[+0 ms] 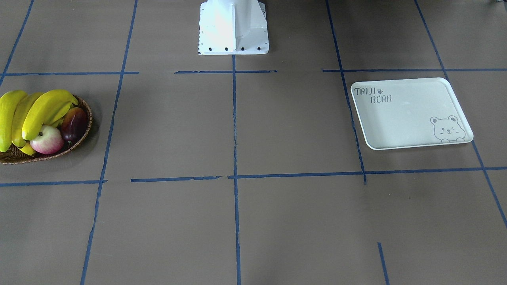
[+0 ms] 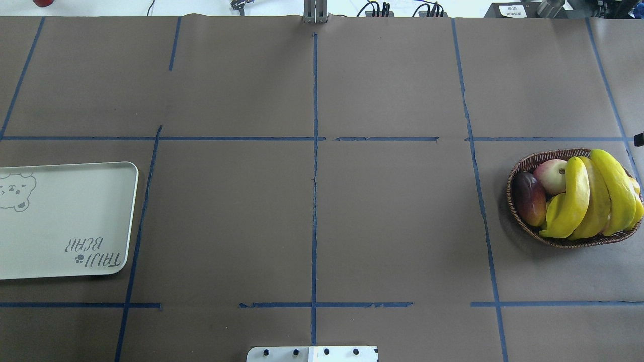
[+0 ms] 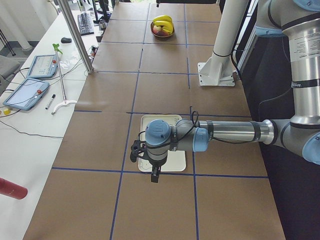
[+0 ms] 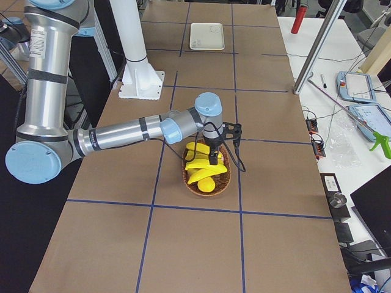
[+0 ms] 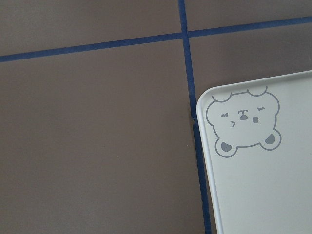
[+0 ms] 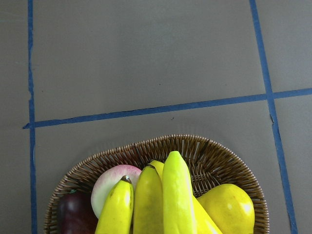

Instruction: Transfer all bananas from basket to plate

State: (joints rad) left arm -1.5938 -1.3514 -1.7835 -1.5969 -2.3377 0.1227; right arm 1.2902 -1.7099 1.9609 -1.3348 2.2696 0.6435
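Yellow bananas [image 1: 39, 111] lie piled in the brown wicker basket [image 1: 85, 107], which sits on the table's right side in the overhead view [image 2: 523, 163]. The right wrist view looks down on the banana tips [image 6: 161, 200]. The off-white plate [image 2: 60, 211] with its bear print is bare on the opposite side. My right gripper [image 4: 214, 160] hangs over the basket and shows in the exterior right view and just barely at the top edge of the exterior left view. My left gripper [image 3: 156, 175] hangs over the plate's [image 3: 160, 120] near edge and shows only in the exterior left view. I cannot tell whether either one is open or shut.
The basket also holds a pink apple [image 1: 47, 139], a dark red fruit [image 1: 74, 123] and a yellow pear [image 6: 226, 207]. The white robot base [image 1: 233, 27] stands at the table's middle edge. Brown paper with blue tape lines [image 2: 314, 201] covers the table.
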